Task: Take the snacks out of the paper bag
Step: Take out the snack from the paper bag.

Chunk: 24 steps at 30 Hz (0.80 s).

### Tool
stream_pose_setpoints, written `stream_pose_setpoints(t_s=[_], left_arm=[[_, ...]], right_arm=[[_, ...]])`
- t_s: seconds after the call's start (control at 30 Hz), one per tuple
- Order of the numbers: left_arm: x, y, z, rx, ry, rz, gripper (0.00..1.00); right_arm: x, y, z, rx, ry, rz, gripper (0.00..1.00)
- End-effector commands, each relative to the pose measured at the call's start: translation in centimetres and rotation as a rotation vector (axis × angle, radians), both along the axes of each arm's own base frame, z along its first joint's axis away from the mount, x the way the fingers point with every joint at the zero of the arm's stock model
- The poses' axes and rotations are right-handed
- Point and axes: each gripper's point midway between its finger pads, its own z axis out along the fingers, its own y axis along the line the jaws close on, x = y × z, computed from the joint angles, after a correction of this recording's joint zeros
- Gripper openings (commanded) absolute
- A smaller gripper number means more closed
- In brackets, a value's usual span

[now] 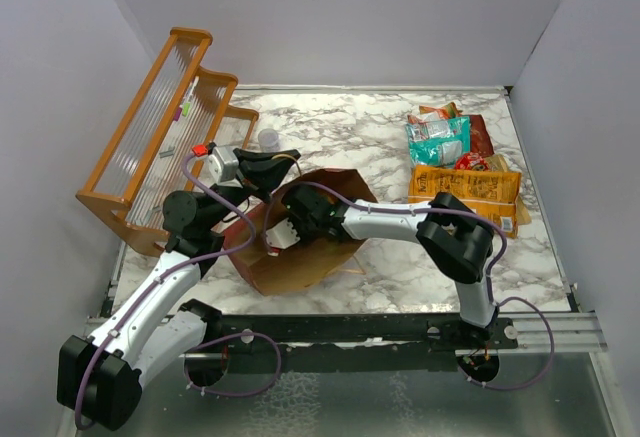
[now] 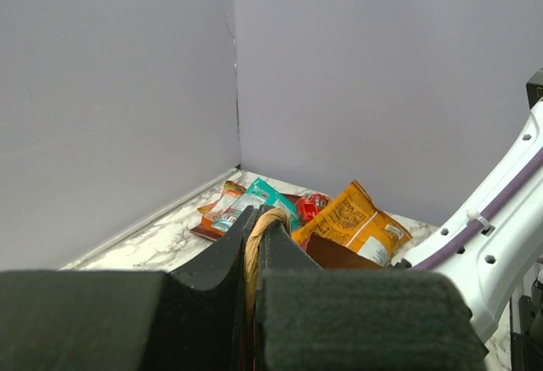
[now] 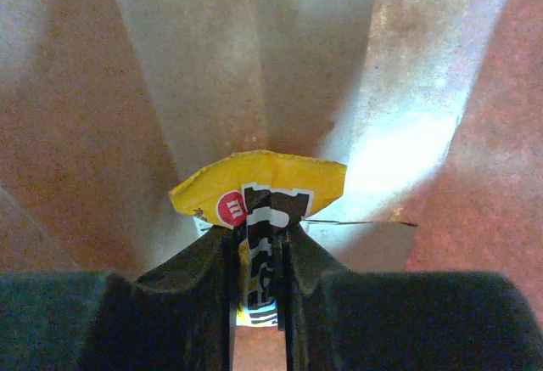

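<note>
My right gripper [image 3: 257, 233] is deep inside the bag [image 1: 295, 267], clamped on a yellow packet [image 3: 254, 180] near the bottom fold. My left gripper [image 2: 255, 216] is pinched on the twine handle [image 2: 258, 248] at the bag's mouth. Several snacks lie in a pile [image 1: 462, 167] well to the right of the bag. As I read it, most of the job is done. This packet is not out yet, and I see nothing else inside.

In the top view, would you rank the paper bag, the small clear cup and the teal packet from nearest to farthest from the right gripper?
1. paper bag: the right gripper is inside it.
2. small clear cup: just beyond the bag.
3. teal packet: far right.
</note>
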Motion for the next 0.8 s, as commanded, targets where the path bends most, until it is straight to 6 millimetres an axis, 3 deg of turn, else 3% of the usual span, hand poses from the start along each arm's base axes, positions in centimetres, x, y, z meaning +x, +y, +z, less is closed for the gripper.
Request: stream_pose_setpoints(t_s=[0.0,0.2,0.6,0.77], left_arm=[[-0.8,-0.2,0.5,0.021,-0.047,-0.02,0.0],[0.4,0.6,-0.2,0.04,-0.027,0.061,0.0],[3.4,3.3,-1.2,0.023,0.051,0.261,0.0],[4.3,4.2,-1.7,0.018,0.083,0.323,0.0]], right_arm=[[2.0,1.6,3.7,0.13,-0.118,-0.014,0.15],[1.3,2.6,8.0,0.282,-0.13,0.006,0.11],[-5.9,1.9,16.9,0.637,0.033,0.163,0.1],[-7.3,0.7,20.2,0.749,0.045,0.156,0.1]])
